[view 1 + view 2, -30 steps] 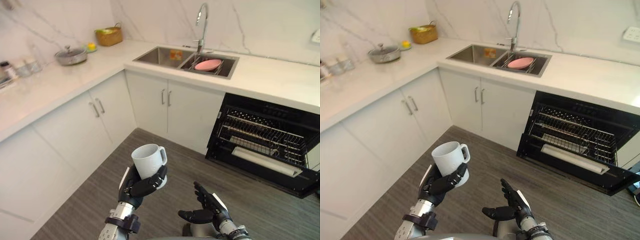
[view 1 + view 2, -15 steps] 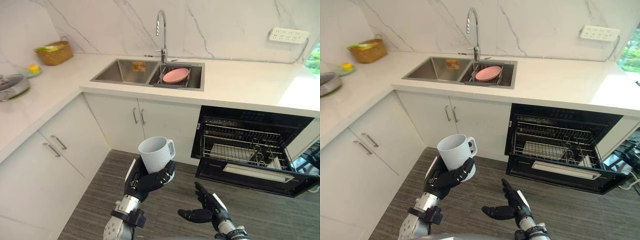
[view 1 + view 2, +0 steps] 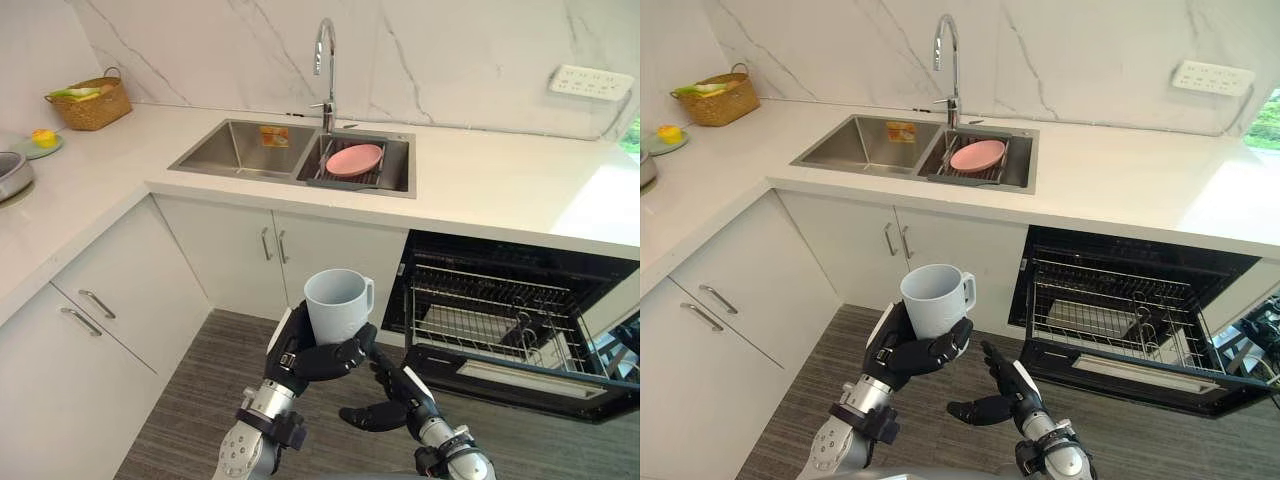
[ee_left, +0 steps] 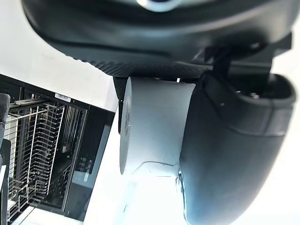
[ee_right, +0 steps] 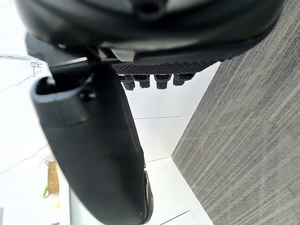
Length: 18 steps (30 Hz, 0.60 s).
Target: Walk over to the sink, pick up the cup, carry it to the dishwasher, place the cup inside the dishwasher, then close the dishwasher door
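My left hand (image 3: 305, 358) is shut on a pale grey-white cup (image 3: 336, 303), held upright above the floor with its handle turned to the right. The same cup (image 4: 154, 124) sits against the palm in the left wrist view. Just to its right and a little lower, my right hand (image 3: 385, 398) hangs open with relaxed fingers and holds nothing. The dishwasher (image 3: 520, 310) stands under the counter at the right, its door (image 3: 530, 385) lowered and its wire rack (image 3: 500, 320) showing. The steel sink (image 3: 290, 150) lies in the counter beyond, left of the dishwasher.
A pink plate (image 3: 354, 158) rests on a rack in the sink's right basin, below the tap (image 3: 324, 60). White cabinets (image 3: 150, 290) run along the left and back. A basket (image 3: 90, 100) and a pot (image 3: 8, 172) sit on the left counter. Grey wood floor (image 3: 190, 410) lies below.
The camera has swung further right, bringing the dishwasher nearer and more central. The left hand with the cup has shifted right and slightly up, closer to the right hand.
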### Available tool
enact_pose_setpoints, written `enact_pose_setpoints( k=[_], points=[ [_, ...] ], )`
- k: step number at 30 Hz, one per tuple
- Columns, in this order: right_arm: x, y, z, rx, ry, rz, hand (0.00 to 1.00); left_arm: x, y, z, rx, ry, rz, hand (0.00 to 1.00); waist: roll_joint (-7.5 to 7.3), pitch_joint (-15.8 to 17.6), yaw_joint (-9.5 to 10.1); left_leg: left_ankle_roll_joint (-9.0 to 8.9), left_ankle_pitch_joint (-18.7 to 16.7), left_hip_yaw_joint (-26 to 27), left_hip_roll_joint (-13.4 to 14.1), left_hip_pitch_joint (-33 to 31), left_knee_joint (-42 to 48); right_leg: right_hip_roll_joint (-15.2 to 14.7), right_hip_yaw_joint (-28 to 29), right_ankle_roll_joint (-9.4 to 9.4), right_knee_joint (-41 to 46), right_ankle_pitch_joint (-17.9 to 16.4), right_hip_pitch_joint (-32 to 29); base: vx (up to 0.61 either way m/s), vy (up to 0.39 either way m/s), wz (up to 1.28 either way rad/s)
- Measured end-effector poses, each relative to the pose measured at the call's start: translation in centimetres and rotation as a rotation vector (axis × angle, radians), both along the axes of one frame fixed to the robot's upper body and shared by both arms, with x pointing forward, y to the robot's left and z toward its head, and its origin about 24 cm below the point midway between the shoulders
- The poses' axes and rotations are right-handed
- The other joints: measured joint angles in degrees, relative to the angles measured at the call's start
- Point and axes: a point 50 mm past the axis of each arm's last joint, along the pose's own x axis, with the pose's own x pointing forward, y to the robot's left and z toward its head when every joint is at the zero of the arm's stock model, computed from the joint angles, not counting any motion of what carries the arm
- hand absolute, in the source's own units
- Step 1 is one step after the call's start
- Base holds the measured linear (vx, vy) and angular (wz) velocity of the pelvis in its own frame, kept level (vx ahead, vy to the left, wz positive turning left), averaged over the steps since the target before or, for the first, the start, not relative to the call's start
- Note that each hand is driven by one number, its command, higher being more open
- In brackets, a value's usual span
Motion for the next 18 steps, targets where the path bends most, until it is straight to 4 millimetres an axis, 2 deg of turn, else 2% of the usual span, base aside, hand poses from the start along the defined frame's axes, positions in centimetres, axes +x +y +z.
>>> enact_pose_setpoints(
  k=[1,7,14,16,18],
  points=[
    [0.0,0.9,-0.4,0.025,0.014,-0.025,1.0,-1.1,1.6,-1.4,0.034,0.059,0.029,0.0,-1.35,0.6,0.84,0.23,6.4,-0.9,-0.8,1.3,-7.8,1.5,-1.2,-0.27,-15.9,10.4,5.8,-0.02,-0.003,0.05],
    [0.0,0.9,-0.4,0.025,0.014,-0.026,1.0,-1.1,1.7,-1.4,0.035,0.059,0.032,0.0,-1.37,0.6,0.83,0.22,6.4,-0.6,-0.8,1.5,-7.8,1.5,-1.0,-0.27,-16.0,10.4,5.8,0.0,0.0,-0.01],
    [-0.1,0.0,-0.4,0.025,0.015,-0.089,1.0,-0.4,3.9,-1.2,0.055,0.042,0.14,0.0,-1.21,0.7,0.78,-0.15,6.1,0.5,-0.4,1.7,-8.0,1.4,-1.0,-0.27,-16.4,10.4,5.9,0.0,-0.001,-0.03],
    [-0.1,-0.6,-0.2,0.021,0.004,-0.12,1.0,-0.1,5.1,-1.0,0.049,0.039,0.215,0.0,-0.96,0.9,0.9,-1.31,3.3,0.6,0.1,-0.1,-4.3,1.4,-0.9,-0.15,-16.2,10.0,6.0,0.0,0.0,0.0],
    [0.0,-1.1,0.1,0.015,-0.013,-0.138,1.0,0.1,5.7,-0.8,0.015,0.039,0.285,0.0,-0.24,1.5,0.82,-1.59,0.7,2.3,1.5,-1.5,0.1,1.4,-1.4,0.07,-14.0,8.5,6.0,0.0,0.009,0.14]
  ],
)
